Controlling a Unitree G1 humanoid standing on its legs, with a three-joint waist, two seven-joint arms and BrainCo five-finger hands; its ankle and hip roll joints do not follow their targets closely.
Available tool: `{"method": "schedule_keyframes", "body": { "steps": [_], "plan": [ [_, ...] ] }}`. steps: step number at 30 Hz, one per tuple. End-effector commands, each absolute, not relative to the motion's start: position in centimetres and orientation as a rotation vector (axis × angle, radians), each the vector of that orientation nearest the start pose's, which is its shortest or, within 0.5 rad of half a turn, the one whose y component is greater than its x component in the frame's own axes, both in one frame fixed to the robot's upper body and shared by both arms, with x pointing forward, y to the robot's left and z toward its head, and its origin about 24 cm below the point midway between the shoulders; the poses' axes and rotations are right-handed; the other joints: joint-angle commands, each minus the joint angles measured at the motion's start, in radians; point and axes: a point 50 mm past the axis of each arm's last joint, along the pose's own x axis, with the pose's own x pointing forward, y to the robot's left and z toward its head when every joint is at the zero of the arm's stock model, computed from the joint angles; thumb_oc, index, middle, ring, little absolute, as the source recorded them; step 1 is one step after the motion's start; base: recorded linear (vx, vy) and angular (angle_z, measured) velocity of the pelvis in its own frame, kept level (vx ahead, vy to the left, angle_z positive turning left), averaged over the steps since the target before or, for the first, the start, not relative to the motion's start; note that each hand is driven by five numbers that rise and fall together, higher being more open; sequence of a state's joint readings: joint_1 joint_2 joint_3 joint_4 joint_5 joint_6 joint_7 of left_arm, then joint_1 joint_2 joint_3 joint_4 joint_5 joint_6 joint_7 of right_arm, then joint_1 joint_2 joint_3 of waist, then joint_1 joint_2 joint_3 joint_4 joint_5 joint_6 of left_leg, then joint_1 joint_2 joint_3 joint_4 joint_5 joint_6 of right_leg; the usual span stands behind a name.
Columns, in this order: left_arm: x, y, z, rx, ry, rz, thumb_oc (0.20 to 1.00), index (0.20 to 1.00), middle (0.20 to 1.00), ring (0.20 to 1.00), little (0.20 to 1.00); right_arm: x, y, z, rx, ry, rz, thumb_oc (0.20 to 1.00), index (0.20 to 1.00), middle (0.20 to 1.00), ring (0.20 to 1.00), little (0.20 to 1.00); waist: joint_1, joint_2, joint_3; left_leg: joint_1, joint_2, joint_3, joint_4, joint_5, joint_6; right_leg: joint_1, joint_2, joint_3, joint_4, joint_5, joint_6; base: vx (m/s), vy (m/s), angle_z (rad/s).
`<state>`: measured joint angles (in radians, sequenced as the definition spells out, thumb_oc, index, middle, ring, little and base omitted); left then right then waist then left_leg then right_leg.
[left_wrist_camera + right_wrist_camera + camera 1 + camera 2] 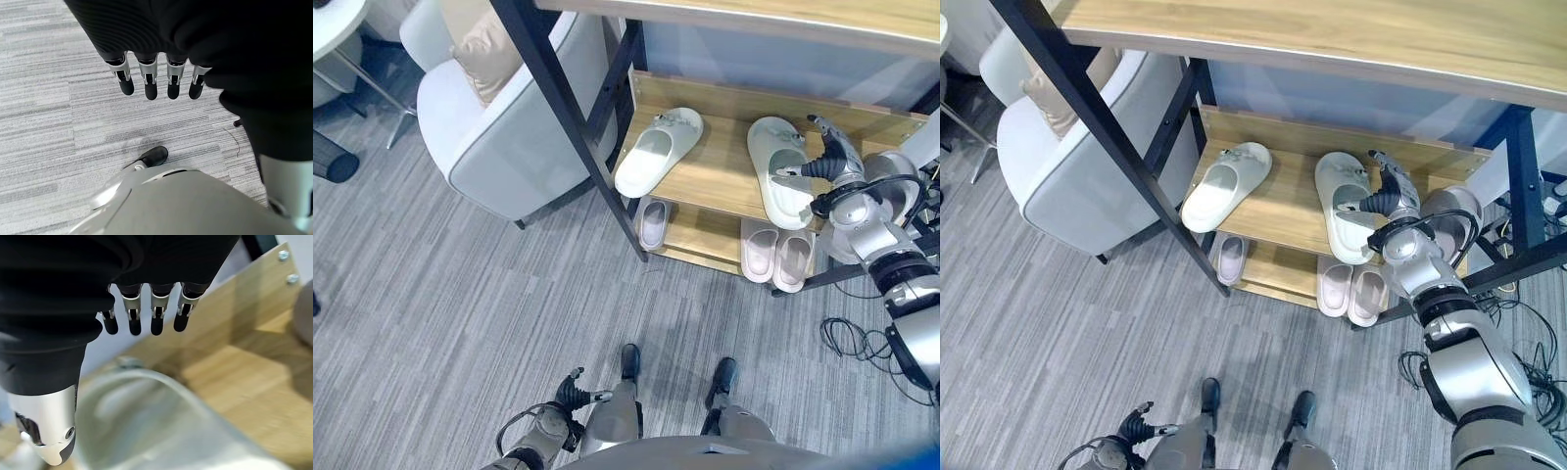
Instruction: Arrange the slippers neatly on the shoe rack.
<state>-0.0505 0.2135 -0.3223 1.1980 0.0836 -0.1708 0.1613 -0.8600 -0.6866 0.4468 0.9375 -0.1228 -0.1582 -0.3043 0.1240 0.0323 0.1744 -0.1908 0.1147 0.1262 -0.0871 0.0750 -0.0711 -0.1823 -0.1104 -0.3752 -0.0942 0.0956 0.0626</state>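
Shoe rack [724, 176]: middle shelf carries two pale green slippers. Right slipper [778, 166] lies straight, near the shelf's middle. Left slipper [656, 152] sits near the left end, skewed, heel at the front edge by the black post; well apart from its mate.

Right hand [822, 162] is just beside the right slipper, fingers relaxed and spread, holding nothing.

Left hand [570, 392] hangs low over the carpet, fingers loose, empty.

Judgement: pairing is the step. Grip across the strap, slide along the shelf, keep toes toward the back edge, parallel.
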Motion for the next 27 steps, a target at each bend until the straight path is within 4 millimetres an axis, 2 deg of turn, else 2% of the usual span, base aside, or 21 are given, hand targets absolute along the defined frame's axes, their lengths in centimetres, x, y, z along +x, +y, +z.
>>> {"method": "schedule_keyframes", "body": {
  "steps": [1,8,11,12,13,14,19,27],
  "plan": [
    [12.6,20.7,-15.4,0.566,0.977,-0.118,1.0,1.0,1.0,1.0,1.0,38.5,-27.5,17.7,-1.024,-0.18,-0.292,1.0,1.0,1.0,1.0,1.0,0.019,-0.045,-0.017,-0.037,0.002,-0.02,0.0,0.01,-0.072,0.063,-0.061,0.001,0.007,-0.091,0.115,0.0,0.0,0.0],
    [13.4,20.8,-15.0,0.557,0.946,-0.103,1.0,1.0,1.0,1.0,1.0,38.5,-28.4,17.8,-1.009,-0.15,-0.334,1.0,1.0,1.0,1.0,1.0,0.034,-0.048,-0.002,-0.064,0.002,-0.029,0.0,0.016,-0.077,0.048,-0.061,-0.011,0.007,-0.091,0.119,0.01,-0.004,0.02],
    [14.5,21.0,-14.7,0.54,0.939,-0.08,1.0,1.0,1.0,1.0,1.0,38.9,-27.4,19.7,-0.953,-0.227,-0.34,1.0,1.0,1.0,1.0,1.0,0.024,-0.053,0.002,-0.073,0.005,-0.031,0.0,0.015,-0.078,0.036,-0.06,-0.009,0.007,-0.089,0.122,0.02,0.0,0.08],
    [13.9,21.0,-14.9,0.537,0.954,-0.081,1.0,1.0,1.0,1.0,1.0,38.9,-27.9,20.1,-0.932,-0.233,-0.372,1.0,1.0,1.0,1.0,1.0,0.028,-0.054,-0.001,-0.076,0.004,-0.033,0.0,0.014,-0.078,0.033,-0.06,-0.01,0.007,-0.09,0.122,0.03,-0.013,0.05],
    [12.0,21.6,-15.4,0.543,1.001,-0.074,1.0,1.0,1.0,1.0,1.0,38.6,-29.0,20.6,-0.919,-0.229,-0.42,1.0,1.0,1.0,1.0,1.0,0.039,-0.057,0.0,-0.084,0.004,-0.037,0.0,0.015,-0.078,0.029,-0.06,-0.015,0.007,-0.09,0.123,0.04,-0.024,0.06],
    [11.7,22.1,-15.4,0.542,1.012,-0.067,1.0,1.0,1.0,1.0,1.0,38.3,-29.7,21.2,-0.91,-0.242,-0.446,1.0,1.0,1.0,1.0,1.0,0.045,-0.059,0.006,-0.088,0.004,-0.04,0.0,0.016,-0.079,0.028,-0.06,-0.018,0.007,-0.091,0.124,0.04,-0.017,0.1],
    [11.7,22.7,-15.3,0.543,1.009,-0.062,1.0,1.0,1.0,1.0,1.0,37.9,-31.2,21.5,-0.911,-0.207,-0.495,1.0,1.0,1.0,1.0,1.0,0.06,-0.061,0.008,-0.106,-0.001,-0.047,0.0,0.023,-0.084,0.02,-0.063,-0.032,0.007,-0.088,0.127,0.02,-0.003,0.05],
    [12.0,23.1,-15.1,0.547,1.001,-0.065,1.0,1.0,1.0,1.0,1.0,38.1,-31.6,20.6,-0.957,-0.133,-0.477,1.0,1.0,1.0,1.0,1.0,0.065,-0.054,0.012,-0.113,-0.009,-0.05,0.0,0.023,-0.083,0.017,-0.068,-0.038,0.007,-0.087,0.129,0.01,0.008,0.05]
  ]
}}
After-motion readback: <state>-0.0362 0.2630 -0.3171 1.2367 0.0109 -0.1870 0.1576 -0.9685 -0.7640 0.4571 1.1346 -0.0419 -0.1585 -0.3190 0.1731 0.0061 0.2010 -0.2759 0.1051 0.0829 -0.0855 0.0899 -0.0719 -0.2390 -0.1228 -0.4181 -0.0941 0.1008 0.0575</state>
